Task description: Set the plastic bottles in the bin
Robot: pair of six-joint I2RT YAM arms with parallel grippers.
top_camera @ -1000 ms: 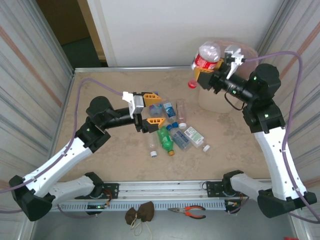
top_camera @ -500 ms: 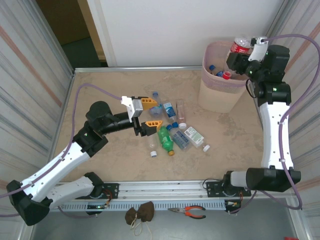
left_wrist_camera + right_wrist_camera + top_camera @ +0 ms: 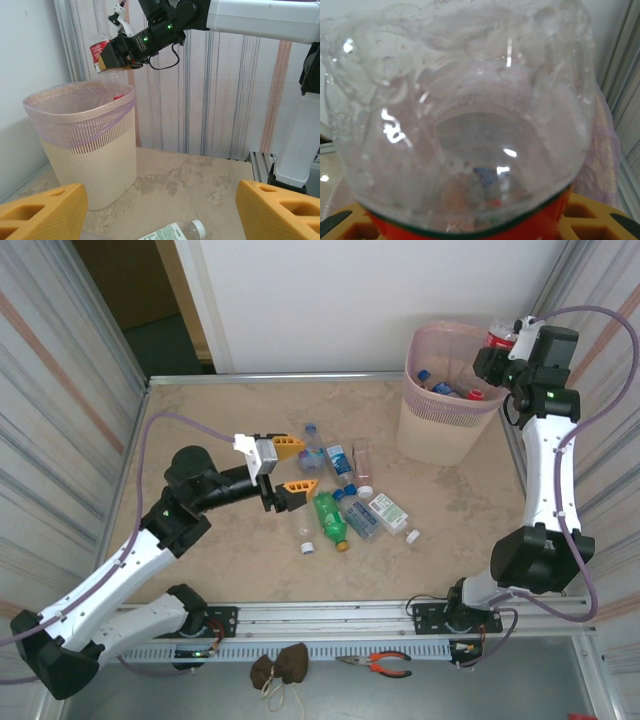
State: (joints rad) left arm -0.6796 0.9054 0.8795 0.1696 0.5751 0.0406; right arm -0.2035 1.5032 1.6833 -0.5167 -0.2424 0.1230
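My right pincer (image 3: 495,346) is pinching a clear bottle with a red label (image 3: 499,336). Its orange fingers (image 3: 592,215) press in on either side of the crumpled body. It holds the bottle in the air at the far right of the scene, over the right side of the bin's rim. The capped end points down toward the opening.

The bin (image 3: 440,430) is a pale pink ribbed wastebasket standing in the far right corner of the table. A thin translucent liner is folded over its rim. Bottles with blue caps already lie inside it.

My left pincer (image 3: 292,466) is spread wide with nothing between its orange fingers. It hovers well above the middle of the table, at the left edge of a loose cluster of bottles. A green bottle (image 3: 328,517) with an orange cap lies just right of my near finger. To its right are a clear bottle with a green and white label (image 3: 388,510) and another with a blue label (image 3: 360,522). Farther back lie a blue-labelled bottle (image 3: 340,458) and a slim clear one (image 3: 362,462). A white cap (image 3: 412,536) sits on the bottle with the green and white label, at the near right of the cluster.
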